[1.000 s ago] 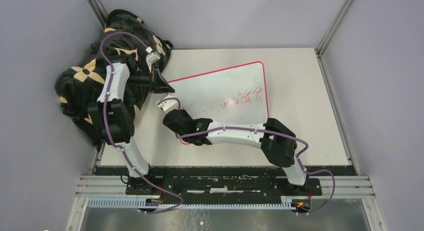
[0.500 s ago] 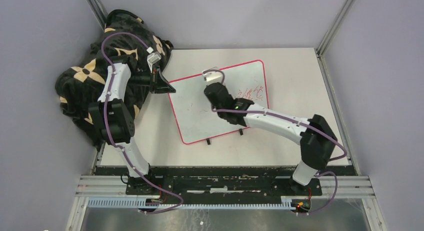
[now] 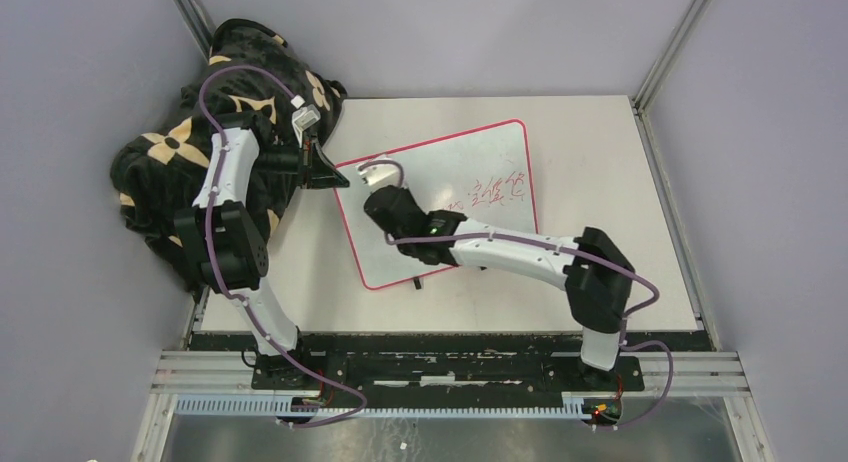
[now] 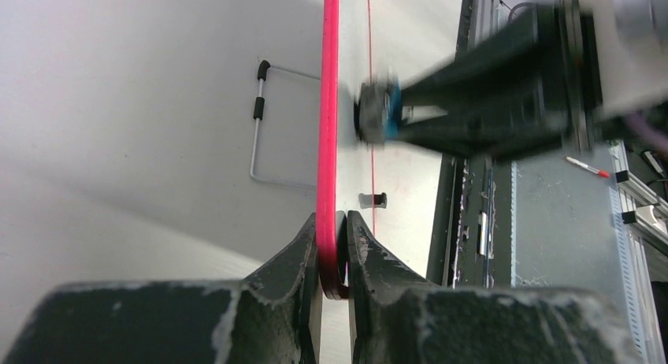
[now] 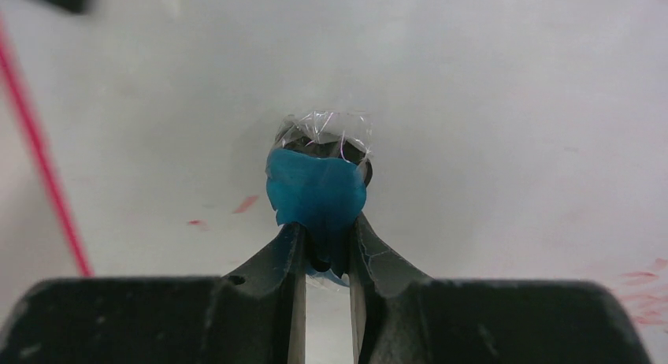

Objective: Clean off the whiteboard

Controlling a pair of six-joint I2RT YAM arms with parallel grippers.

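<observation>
The whiteboard (image 3: 470, 157) is held tilted above the table, with red writing (image 3: 497, 191) near its right end. My left gripper (image 3: 335, 175) is shut on its red rim (image 4: 328, 104) at the far left corner. My right gripper (image 3: 384, 195) is shut on a blue eraser (image 5: 317, 192), which is wrapped in clear film. It presses the eraser on the board's left part (image 5: 488, 104), close to the left gripper. Small red smears (image 5: 246, 204) lie beside the eraser. The eraser also shows in the left wrist view (image 4: 384, 118), blurred.
A black cloth with tan flowers (image 3: 180, 147) is heaped at the back left, behind the left arm. Grey walls and metal posts close in the table. A wire stand (image 4: 258, 120) and black feet (image 3: 417, 283) hang off the board's near edge. A pen (image 4: 588, 167) lies by the base rail.
My right gripper swept with the eraser from the board's left edge up to its far middle, then back left toward the held corner. The left gripper has kept its hold.
</observation>
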